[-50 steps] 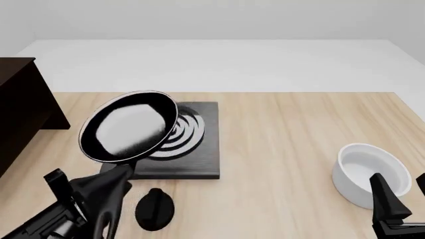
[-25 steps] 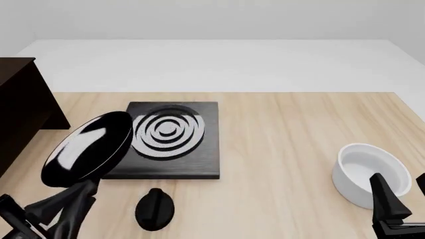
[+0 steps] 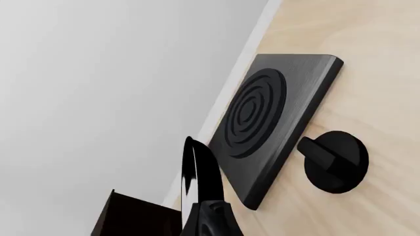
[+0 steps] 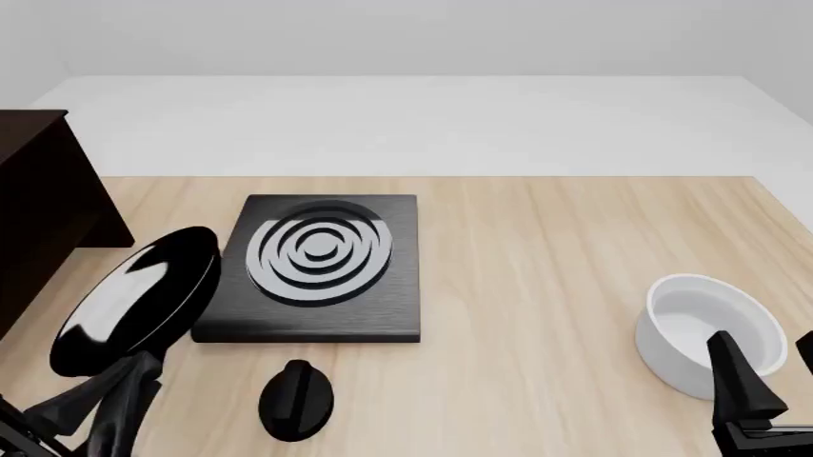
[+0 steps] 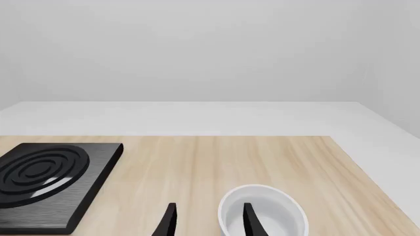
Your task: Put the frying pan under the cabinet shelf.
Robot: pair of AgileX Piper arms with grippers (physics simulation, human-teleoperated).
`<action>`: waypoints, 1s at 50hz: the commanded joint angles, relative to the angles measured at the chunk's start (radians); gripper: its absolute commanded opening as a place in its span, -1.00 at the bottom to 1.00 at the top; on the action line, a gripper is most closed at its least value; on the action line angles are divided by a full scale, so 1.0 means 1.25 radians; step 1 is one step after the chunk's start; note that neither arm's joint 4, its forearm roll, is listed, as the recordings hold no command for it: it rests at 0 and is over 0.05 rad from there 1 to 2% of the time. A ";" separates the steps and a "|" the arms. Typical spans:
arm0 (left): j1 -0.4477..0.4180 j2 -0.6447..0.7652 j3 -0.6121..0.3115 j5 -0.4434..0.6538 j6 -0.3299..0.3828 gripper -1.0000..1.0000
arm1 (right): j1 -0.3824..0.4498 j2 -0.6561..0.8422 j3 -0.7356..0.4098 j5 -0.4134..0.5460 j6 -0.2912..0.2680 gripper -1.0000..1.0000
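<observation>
Front view shows your left gripper [image 4: 121,381] holding the frying pan [image 4: 133,300] by its handle at lower left, now off the burner slab [image 4: 318,271], tipped, closer to the cabinet shelf [image 4: 38,209]; your right gripper [image 4: 743,400] sits open.

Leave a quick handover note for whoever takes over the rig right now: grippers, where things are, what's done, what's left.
Left gripper: shut on the frying pan, by the handle; pan lifted, tilted on edge, clear of the burner slab.
Right gripper: open, holding nothing, near the white bowl.
Cabinet shelf: at the table's far left.
Done: pan picked up.
Left: carry it left, level it, set it under the shelf, release.
</observation>
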 commanded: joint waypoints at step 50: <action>0.199 0.737 0.000 -0.666 -0.140 -1.00 | 0.000 0.000 0.000 0.000 0.000 1.00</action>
